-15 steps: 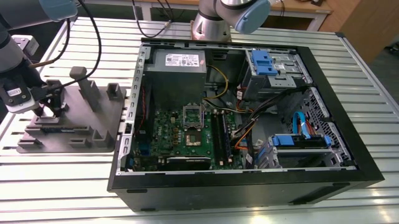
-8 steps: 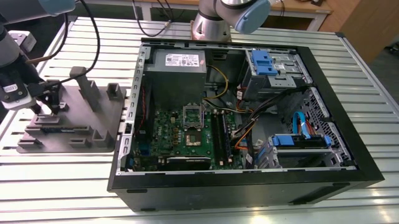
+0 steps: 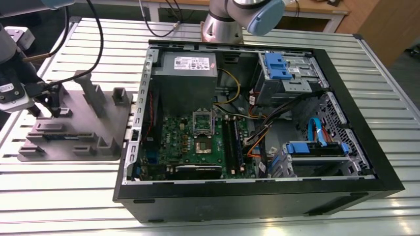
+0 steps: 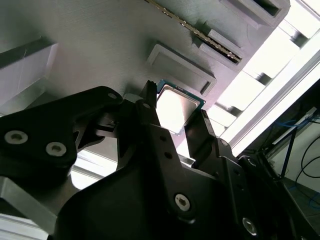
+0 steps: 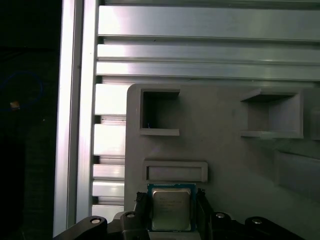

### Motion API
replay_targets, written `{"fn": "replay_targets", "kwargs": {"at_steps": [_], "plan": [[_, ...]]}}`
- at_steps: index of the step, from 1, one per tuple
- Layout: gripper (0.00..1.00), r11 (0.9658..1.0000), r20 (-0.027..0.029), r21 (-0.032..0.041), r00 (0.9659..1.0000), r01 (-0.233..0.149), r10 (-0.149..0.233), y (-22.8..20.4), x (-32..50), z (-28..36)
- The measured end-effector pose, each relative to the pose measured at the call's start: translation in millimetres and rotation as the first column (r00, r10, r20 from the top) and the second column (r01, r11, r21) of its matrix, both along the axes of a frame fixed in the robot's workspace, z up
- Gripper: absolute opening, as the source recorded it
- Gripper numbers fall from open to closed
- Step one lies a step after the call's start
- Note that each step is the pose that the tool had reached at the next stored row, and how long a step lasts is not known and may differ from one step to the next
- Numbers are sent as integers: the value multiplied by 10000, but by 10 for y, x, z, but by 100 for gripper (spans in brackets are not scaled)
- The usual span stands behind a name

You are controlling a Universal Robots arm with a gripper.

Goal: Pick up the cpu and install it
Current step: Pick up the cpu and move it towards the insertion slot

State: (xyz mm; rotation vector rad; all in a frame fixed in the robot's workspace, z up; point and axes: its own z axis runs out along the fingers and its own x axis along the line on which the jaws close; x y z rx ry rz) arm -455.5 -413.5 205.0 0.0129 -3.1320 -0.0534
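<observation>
This is the pick-up step: the gripper has its two black fingers pressed against opposite edges of the cpu, apparently clamping it just above the grey fixture tray. That tray sits beside the open computer case. Installing likely calls for a level carry and squaring the chip over the motherboard's CPU socket.
</observation>
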Motion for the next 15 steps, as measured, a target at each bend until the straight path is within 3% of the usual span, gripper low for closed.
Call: {"fn": "replay_targets", "kwargs": {"at_steps": [15], "plan": [[47, 10000, 0, -1, 10000, 0, 0, 0, 0, 51]]}}
